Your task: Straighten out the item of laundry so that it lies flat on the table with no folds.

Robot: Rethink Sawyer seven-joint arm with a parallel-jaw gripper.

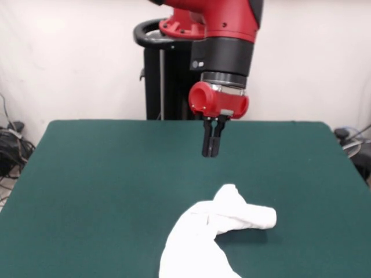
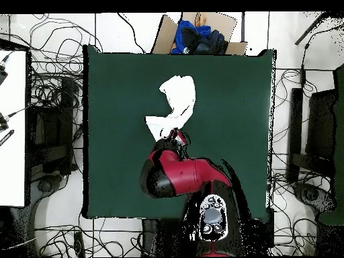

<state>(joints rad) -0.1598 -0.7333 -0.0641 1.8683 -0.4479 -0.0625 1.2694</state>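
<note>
On the green bench [image 1: 104, 174] the white T-shirt [image 1: 214, 231] lies bunched and rolled near the camera-side edge, nowhere near flat, while the gripper [image 1: 211, 152] hangs above it, jaws pressed together and empty, so nearly all the straightening remains.

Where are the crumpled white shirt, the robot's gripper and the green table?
white shirt [image 1: 217, 223], front view, bunched middle.
gripper [image 1: 211, 152], front view, black fingertips.
green table [image 1: 98, 174], front view, bare top.
</note>
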